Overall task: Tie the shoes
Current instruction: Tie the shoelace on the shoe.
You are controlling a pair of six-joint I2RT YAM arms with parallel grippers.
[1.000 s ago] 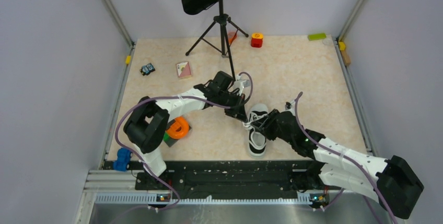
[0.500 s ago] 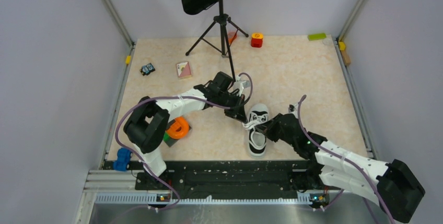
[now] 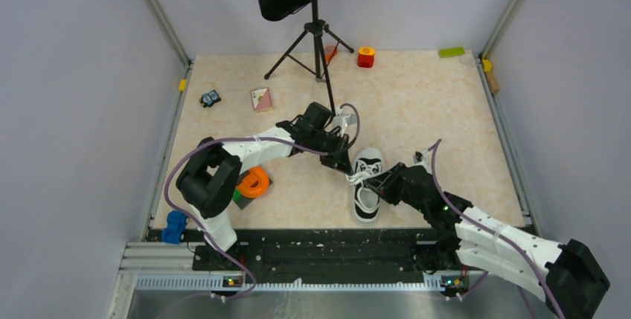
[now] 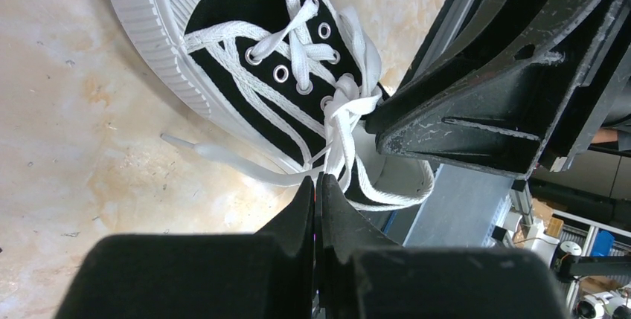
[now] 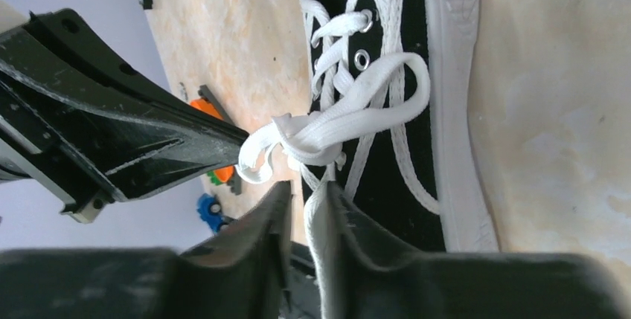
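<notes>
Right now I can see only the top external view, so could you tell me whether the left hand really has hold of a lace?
Observer: Yes. In the left wrist view the left hand is shut on a white lace that runs up to the knot.
Operator: Thank you. And the right hand?
Observer: A lace strand lies between the fingers of the right hand. A slim gap shows beside it, so I cannot confirm a firm grip.
Operator: Is there a loop?
Observer: Yes, one loop lies across the sneaker, just beyond the right hand's fingertips.
</notes>
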